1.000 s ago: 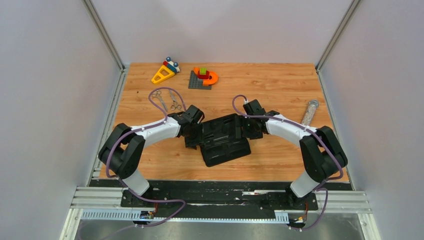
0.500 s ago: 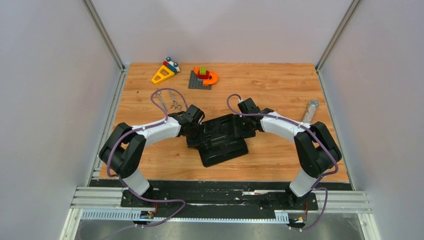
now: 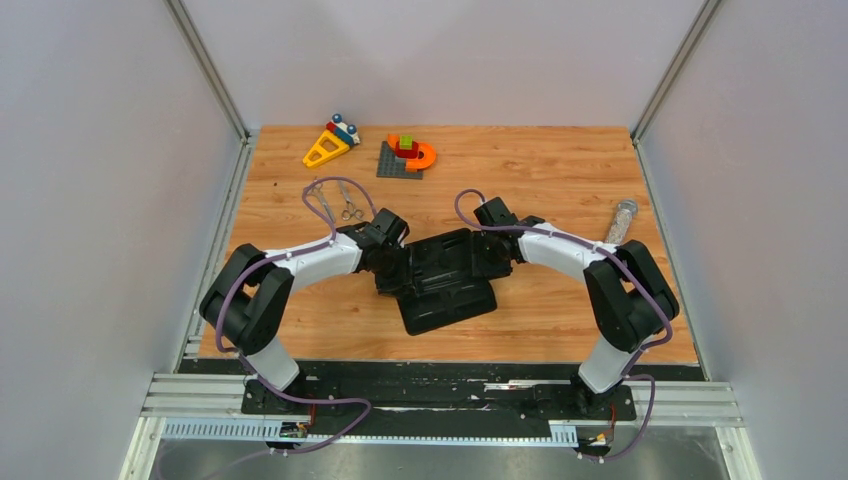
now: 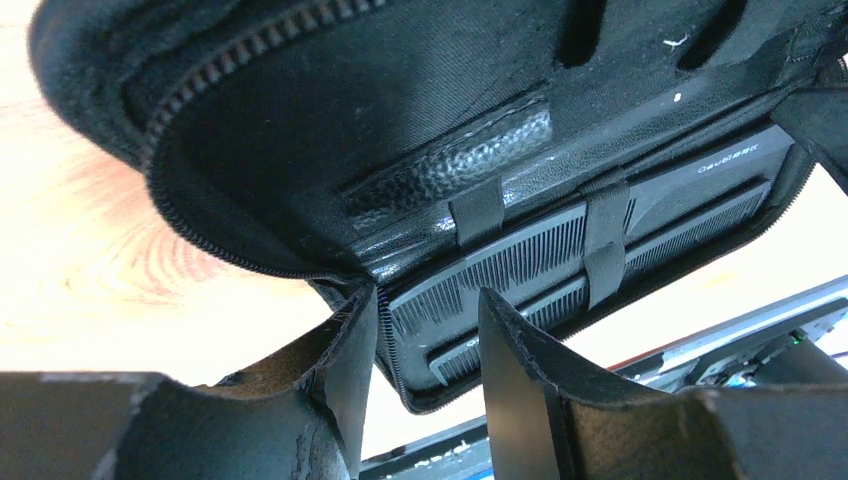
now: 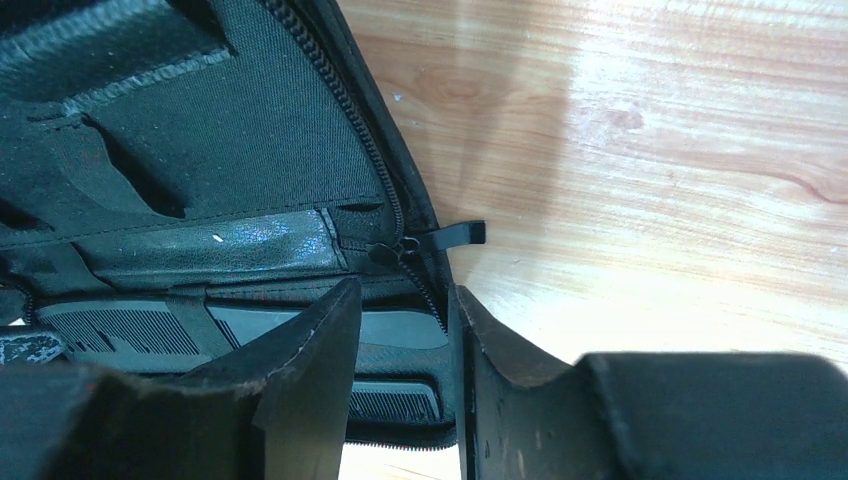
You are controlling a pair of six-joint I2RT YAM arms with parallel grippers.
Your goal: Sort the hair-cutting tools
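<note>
Wood bench (image 3: 560, 180), plain grey walls (image 3: 100, 200) on three sides. The black zip case (image 3: 447, 300) lies open mid-bench, and in the wrist views its lid arches up overhead. Left gripper (image 4: 420, 335) and right gripper (image 5: 405, 320) straddle the case rim from opposite sides. Both sets of jaws are spread with the rim in the gap, but you can't tell from either view whether the pads touch it.

The comb (image 4: 500, 268) is inside the case, strapped under two elastic bands — the teeth, spine and lettered end show. Left scissors (image 3: 320, 197) and right scissors (image 3: 349, 206) lie side by side on bare wood near the far-left corner, too small to make out the blades. Toy blocks (image 3: 405, 153) sit at the far edge, the glitter tube (image 3: 620, 222) at the right edge. From above, both grippers blend into the black case.
</note>
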